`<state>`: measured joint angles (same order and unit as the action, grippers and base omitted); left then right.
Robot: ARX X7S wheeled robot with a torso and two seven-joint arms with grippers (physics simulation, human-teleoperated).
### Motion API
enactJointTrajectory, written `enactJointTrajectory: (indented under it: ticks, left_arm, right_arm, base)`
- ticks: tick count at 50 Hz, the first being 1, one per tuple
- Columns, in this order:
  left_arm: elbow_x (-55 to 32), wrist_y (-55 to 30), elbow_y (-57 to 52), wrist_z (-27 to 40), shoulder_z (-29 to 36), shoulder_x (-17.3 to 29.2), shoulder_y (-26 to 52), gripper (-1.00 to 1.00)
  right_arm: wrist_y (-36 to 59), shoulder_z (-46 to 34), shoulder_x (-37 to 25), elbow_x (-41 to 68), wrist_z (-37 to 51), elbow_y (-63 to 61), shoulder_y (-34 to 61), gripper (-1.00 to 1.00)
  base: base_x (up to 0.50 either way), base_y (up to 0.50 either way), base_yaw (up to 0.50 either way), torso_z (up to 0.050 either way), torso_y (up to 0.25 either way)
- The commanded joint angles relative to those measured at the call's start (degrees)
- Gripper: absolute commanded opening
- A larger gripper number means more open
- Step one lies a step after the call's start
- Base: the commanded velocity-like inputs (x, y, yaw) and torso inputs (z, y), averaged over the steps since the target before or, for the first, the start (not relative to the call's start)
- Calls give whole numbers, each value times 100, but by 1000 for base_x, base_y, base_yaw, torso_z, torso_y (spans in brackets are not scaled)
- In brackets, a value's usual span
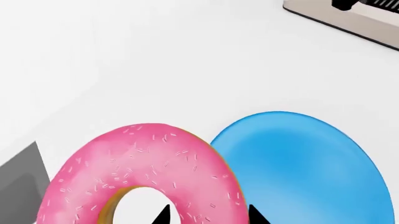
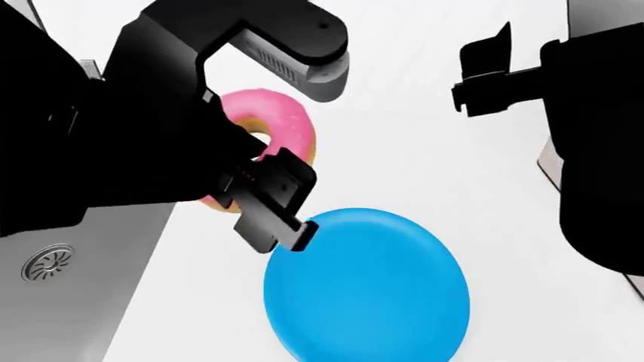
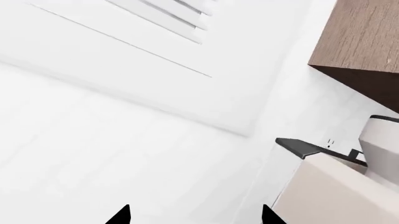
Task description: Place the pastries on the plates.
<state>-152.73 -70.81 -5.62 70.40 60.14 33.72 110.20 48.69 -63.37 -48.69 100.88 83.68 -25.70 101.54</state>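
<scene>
Pink-iced ring donut (image 1: pixel 146 172) in left gripper (image 1: pixel 209 215), beside smooth round blue plate (image 1: pixel 311 163).

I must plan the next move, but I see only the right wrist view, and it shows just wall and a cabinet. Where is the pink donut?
Observer: The pink donut is in the left gripper, which straddles its ring, one tip in the hole and one outside.
Operator: Is it on a plate?
Observer: No. It is beside the blue plate, and that plate is bare.
Operator: And the bun, and the second plate?
Observer: Neither one shows in any view.
</scene>
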Motion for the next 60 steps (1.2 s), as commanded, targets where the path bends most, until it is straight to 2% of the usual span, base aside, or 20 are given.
enactJointTrajectory:
  ticks: [1,27,45,60]
  left_arm:
    - [-187,74,-189,11,62,-98,164,-100]
    - [392,210,72,-474,-149,-950,-65,-100]
    - [909,155,132,-795,-110,-1190,-611,-100]
    - [1059,137,140,-868,10,-1168,-792,-100]
  right_arm:
    - [43,14,15,54,33,53,144,100]
    - [-50,-52,-29,-74,-71,17,-9,100]
    - [-65,-87,10,-131,-99,20,-33,100]
    - [-61,-87,-30,-155,-83,48,-1,100]
  base:
    - [0,0,0,0,0]
    - [0,0,0,0,0]
    - [0,0,0,0,0]
    - [0,0,0,0,0]
